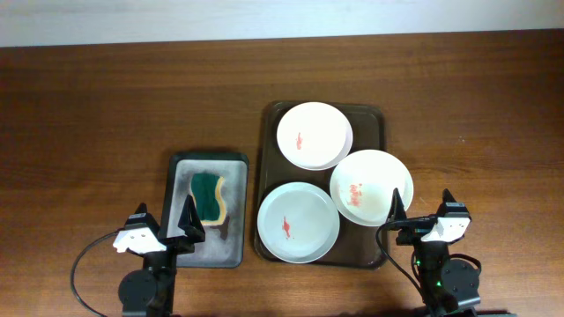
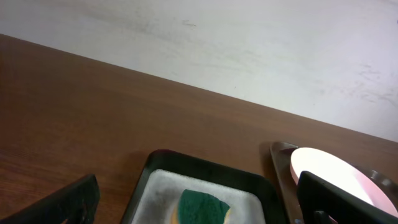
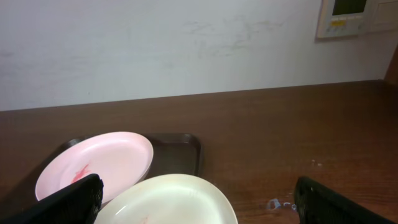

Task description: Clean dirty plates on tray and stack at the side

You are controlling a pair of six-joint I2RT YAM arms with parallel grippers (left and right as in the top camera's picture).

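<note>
The dark brown tray (image 1: 367, 121) holds three white plates with red smears: one at the back (image 1: 314, 135), one at the right (image 1: 371, 186), one at the front left (image 1: 298, 221). My left gripper (image 1: 164, 211) is open and empty, hovering over the front of the grey sponge tray (image 1: 220, 251). My right gripper (image 1: 421, 201) is open and empty, just right of the brown tray's front right corner. The right wrist view shows the right plate (image 3: 174, 199) close below the open fingers (image 3: 205, 205), with the back plate (image 3: 99, 165) behind it.
A green and yellow sponge (image 1: 208, 195) lies in the grey sponge tray, left of the brown tray. It also shows between the open left fingers (image 2: 199, 210) in the left wrist view (image 2: 202, 205). Bare wooden table lies all around; a white wall stands behind.
</note>
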